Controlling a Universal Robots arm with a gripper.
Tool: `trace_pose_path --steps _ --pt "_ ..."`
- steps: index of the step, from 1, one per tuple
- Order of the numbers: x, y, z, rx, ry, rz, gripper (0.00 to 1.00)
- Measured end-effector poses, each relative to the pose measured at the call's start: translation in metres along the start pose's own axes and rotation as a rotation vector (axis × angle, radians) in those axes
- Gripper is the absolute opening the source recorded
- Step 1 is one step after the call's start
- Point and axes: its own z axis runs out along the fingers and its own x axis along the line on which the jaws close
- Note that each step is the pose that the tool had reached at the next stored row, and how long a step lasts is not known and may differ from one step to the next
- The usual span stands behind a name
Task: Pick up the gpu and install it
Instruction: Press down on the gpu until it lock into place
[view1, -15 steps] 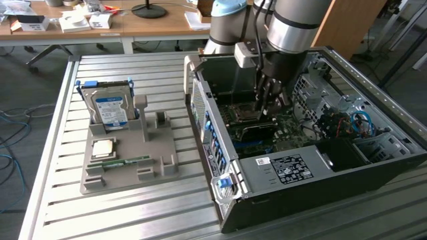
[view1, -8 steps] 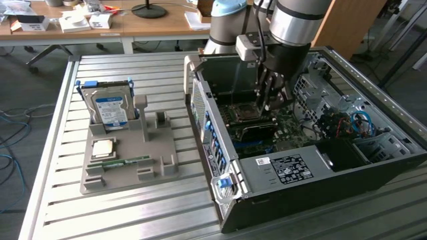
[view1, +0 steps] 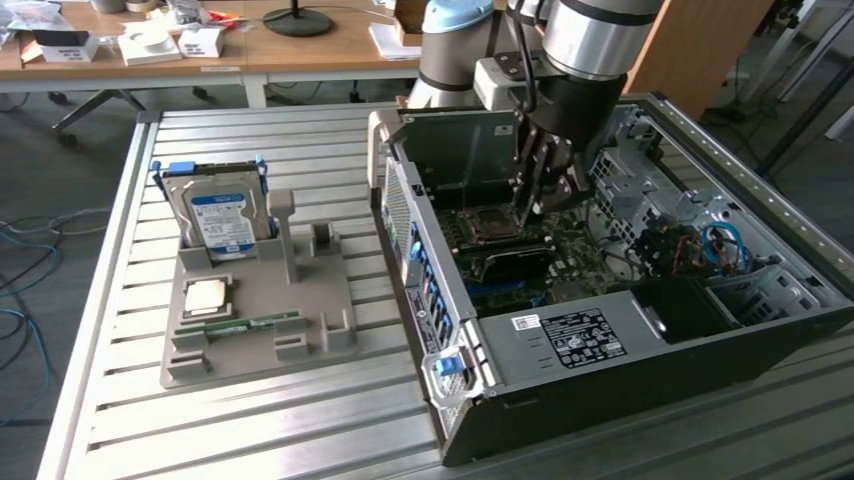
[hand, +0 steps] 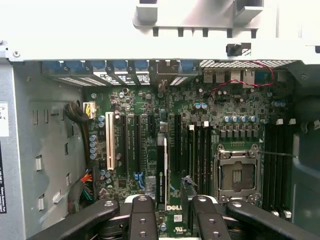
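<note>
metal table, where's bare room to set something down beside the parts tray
Free: the slatted metal table in front of the grey parts tray, and the strip behind the hard drive. Crowded: the tray itself and the open computer case, where the gripper hangs over the motherboard.

Even, diffuse daylight in both views. Glare overexposes the computer case (hand: 150, 30) wall beyond the motherboard (hand: 200, 130). Case interior shadowed.

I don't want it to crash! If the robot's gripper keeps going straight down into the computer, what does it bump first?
Probably the gpu, the thin dark card standing on edge between the gripper fingers. It sits over the green motherboard and its expansion slots, so the gripper would likely meet the card there first. Depth is hard to judge.
</note>
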Motion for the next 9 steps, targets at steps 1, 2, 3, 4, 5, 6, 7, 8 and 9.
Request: trace_pose_path --steps 1,2,3,4,5,6,7,8,9 --pt "0.0000 0.0000 -0.0001 0.0000 0.0002 0.000 0.34" --pt "0.0000 0.0000 -0.0001 -0.0001 0.0002 0.000 0.34" --pt "0.0000 0.0000 -0.0001 -0.0001 0.0002 0.000 0.34" --pt "0.0000 0.0000 -0.0001 0.0000 0.0002 0.000 0.34" --pt "0.0000 0.0000 -0.0001 -0.0001 0.0002 0.000 0.34" --pt "0.0000 0.0000 -0.0001 -0.0001 0.0002 0.000 0.34" --pt "0.0000 0.0000 -0.0001 0.0000 0.0002 0.000 0.34" --pt "0.0000 0.0000 -0.0001 -0.0001 0.0002 0.000 0.34" --pt "0.0000 0.0000 -0.0001 0.0000 0.0002 0.000 0.34"
